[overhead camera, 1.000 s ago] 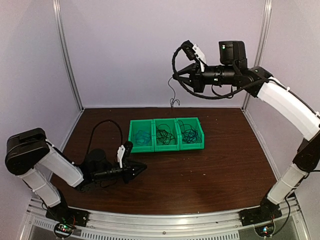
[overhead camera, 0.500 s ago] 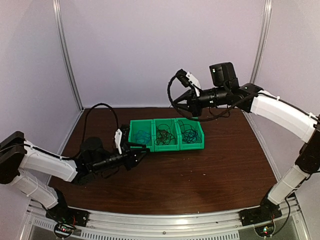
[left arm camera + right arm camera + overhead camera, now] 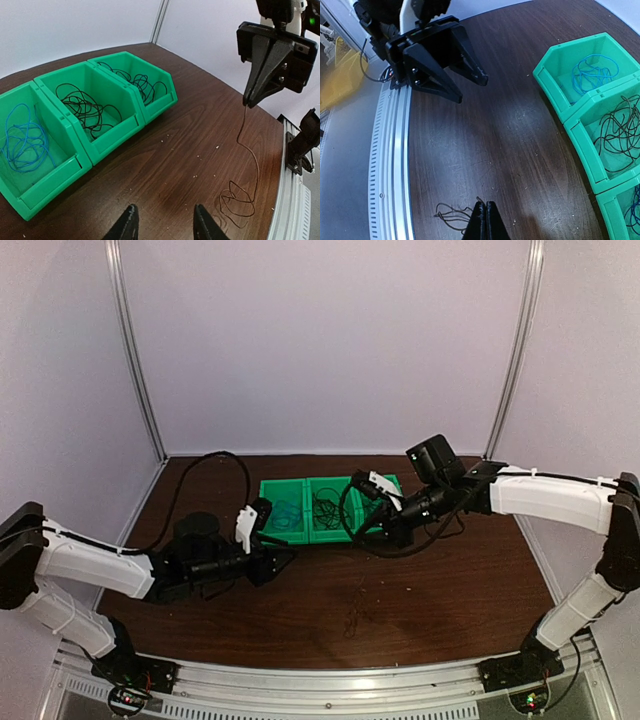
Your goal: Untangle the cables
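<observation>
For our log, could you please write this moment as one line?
left gripper: open, empty | right gripper: shut on black cable

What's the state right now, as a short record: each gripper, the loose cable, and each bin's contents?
left gripper: open, empty, near the front of the left bin
right gripper: shut on a thin black cable
thin black cable: hangs from the right gripper, lower end coiled on the table
left bin: blue cable
middle bin: black cables, tangled
right bin: dark cables, tangled
</observation>
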Controlling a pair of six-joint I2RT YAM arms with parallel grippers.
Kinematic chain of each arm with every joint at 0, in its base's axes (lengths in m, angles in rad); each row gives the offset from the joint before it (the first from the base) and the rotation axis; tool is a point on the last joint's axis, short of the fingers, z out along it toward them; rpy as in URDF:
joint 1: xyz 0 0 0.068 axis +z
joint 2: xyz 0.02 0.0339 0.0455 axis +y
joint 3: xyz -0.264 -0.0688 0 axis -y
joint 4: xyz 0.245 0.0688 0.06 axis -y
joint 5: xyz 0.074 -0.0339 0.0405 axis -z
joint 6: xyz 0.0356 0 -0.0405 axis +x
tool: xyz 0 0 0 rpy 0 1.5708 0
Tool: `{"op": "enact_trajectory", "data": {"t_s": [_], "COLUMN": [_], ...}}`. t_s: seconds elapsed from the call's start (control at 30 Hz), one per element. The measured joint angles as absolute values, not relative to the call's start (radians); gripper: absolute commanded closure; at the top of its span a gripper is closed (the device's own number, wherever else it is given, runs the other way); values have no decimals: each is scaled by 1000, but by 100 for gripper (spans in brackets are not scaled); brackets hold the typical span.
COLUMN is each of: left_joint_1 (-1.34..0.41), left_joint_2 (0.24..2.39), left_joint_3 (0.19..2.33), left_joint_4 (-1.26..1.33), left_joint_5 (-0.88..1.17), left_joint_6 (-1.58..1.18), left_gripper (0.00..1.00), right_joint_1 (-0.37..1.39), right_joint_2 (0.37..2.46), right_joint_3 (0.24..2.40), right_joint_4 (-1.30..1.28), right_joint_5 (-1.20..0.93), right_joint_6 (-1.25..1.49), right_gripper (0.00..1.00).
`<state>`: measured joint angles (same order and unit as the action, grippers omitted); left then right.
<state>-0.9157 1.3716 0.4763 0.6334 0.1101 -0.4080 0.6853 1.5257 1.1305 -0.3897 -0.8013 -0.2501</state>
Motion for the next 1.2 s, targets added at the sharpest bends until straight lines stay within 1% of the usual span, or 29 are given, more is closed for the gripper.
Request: {"op": "enact_trajectory", "data": {"t_s": [0.1, 0.27, 0.47, 0.73, 0.87, 1.03, 1.2], "left_joint_1": [-916, -935, -998, -1031, -1075, -1135, -1138], "left_joint_2": [1415, 1512, 1664, 1865, 1903, 1928, 1990], "left_joint_3": [505, 565, 707, 908, 928, 955, 1020], "left_joint_4": [588, 513, 453, 352, 312, 252, 220], "left_joint_5": [137, 192, 265, 356, 381, 381, 376], "left_joint_6": [-403, -378, -316, -293, -295, -273, -273], "left_gripper": [61, 60, 60, 58, 55, 56, 56], "right_joint_1": [684, 623, 542, 539, 538, 538, 538], "right_joint_2": [1515, 1457, 1406, 1374, 1348, 1326, 1326], "right_joint_3": [1111, 994, 922, 868, 841, 838, 838], "right_joint_4": [-424, -484, -507, -491, -476, -459, -451], "right_joint_5": [-807, -788, -743, -722, -713, -709, -708], "right_joint_6": [-309, -384, -422, -423, -421, -419, -419], "right_gripper": [100, 100, 100, 100, 100, 100, 100]}}
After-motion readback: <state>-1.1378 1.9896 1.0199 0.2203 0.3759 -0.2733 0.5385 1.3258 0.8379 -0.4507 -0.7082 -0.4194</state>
